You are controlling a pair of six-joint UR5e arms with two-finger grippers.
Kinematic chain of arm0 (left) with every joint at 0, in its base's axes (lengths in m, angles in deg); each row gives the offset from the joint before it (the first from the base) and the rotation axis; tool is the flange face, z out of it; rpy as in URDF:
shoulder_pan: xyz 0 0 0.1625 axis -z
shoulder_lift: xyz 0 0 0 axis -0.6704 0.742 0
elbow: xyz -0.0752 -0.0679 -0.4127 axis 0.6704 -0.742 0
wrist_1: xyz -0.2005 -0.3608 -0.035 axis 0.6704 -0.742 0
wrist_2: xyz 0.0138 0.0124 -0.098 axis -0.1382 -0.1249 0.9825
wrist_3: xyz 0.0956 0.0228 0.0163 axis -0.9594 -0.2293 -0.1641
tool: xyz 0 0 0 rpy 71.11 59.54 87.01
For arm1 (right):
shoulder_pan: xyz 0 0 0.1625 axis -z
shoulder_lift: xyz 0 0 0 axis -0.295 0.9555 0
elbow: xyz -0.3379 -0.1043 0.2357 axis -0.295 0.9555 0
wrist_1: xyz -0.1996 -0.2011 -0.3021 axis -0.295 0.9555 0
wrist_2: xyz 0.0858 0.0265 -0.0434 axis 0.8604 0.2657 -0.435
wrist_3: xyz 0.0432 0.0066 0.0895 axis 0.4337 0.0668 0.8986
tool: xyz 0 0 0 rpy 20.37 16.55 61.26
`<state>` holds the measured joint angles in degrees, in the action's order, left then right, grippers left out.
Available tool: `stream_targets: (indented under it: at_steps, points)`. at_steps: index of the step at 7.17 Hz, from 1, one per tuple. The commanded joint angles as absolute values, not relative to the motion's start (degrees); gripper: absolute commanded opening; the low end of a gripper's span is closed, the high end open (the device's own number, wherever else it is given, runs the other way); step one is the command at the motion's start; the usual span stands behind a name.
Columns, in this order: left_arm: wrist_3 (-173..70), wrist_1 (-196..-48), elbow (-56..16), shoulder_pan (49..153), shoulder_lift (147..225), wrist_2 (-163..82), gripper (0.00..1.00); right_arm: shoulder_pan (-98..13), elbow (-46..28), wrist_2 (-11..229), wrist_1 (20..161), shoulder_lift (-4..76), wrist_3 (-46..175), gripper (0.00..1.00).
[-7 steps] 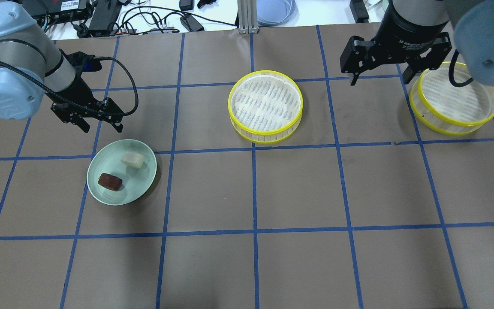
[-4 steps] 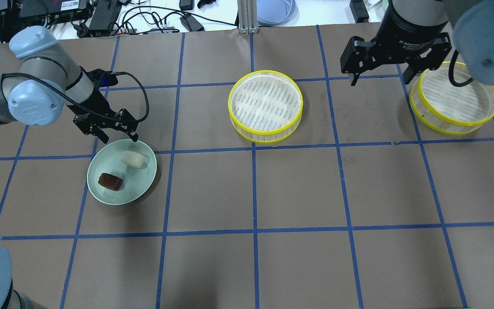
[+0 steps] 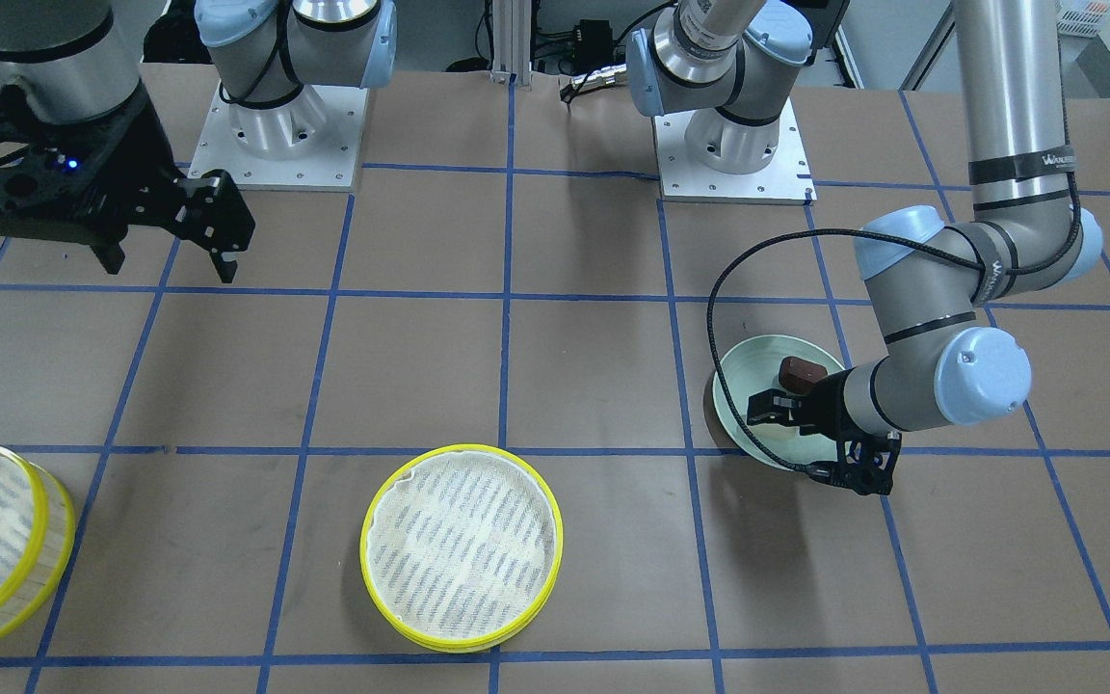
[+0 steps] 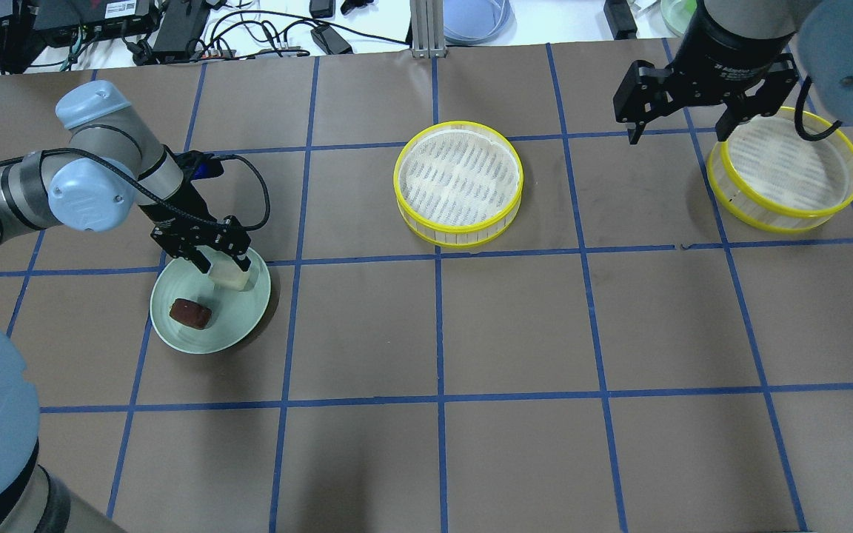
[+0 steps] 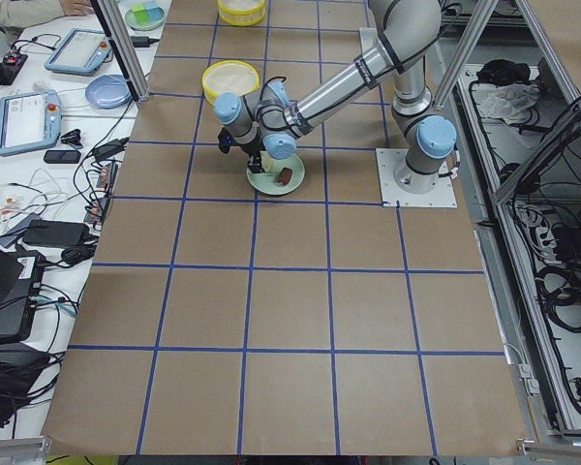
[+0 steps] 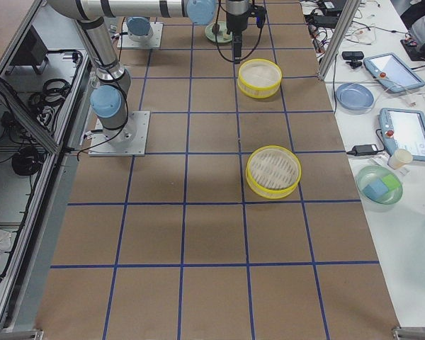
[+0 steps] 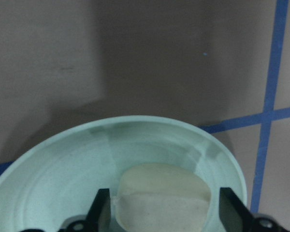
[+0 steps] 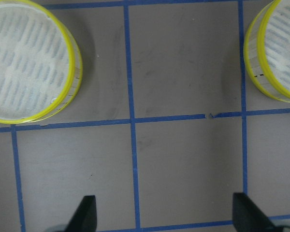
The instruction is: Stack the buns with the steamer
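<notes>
Judged the first pick: left gripper (image 4: 225, 266), jaws open, straddles the cream bun (image 7: 162, 195) on the plate (image 4: 228, 326) beside the brown bun (image 4: 190, 313); next, close squarely and lift; right gripper (image 4: 677, 135) open, well clear of the plate

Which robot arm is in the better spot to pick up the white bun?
Left. The left gripper sits low over the green plate, its open fingers on either side of the white bun. The right gripper is far across the table, beside a steamer tier.
</notes>
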<state>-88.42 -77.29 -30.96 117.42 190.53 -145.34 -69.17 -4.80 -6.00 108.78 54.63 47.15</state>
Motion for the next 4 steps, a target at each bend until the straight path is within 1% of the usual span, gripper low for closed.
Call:
stream_targets:
  at_steps: [1, 2, 3, 4]
  points:
    - [-88.6, -77.6, -31.0, 117.4, 191.2, -145.9, 0.08, -62.7, -4.4, -6.0, 115.5, 49.8, 36.3, 1.0]
    - [-88.6, -77.3, -30.5, 117.4, 191.3, -145.9, 0.0, -57.5, -4.4, -5.3, 116.2, 47.8, 31.2, 1.0]
    - [-88.0, -77.0, -29.7, 117.2, 191.0, -145.8, 0.0, -53.1, -4.2, -4.8, 119.1, 44.6, 26.8, 1.0]
    - [-85.3, -76.5, -27.8, 117.2, 190.0, -145.7, 0.0, -48.9, -4.0, -4.5, 129.5, 40.2, 20.1, 1.0]
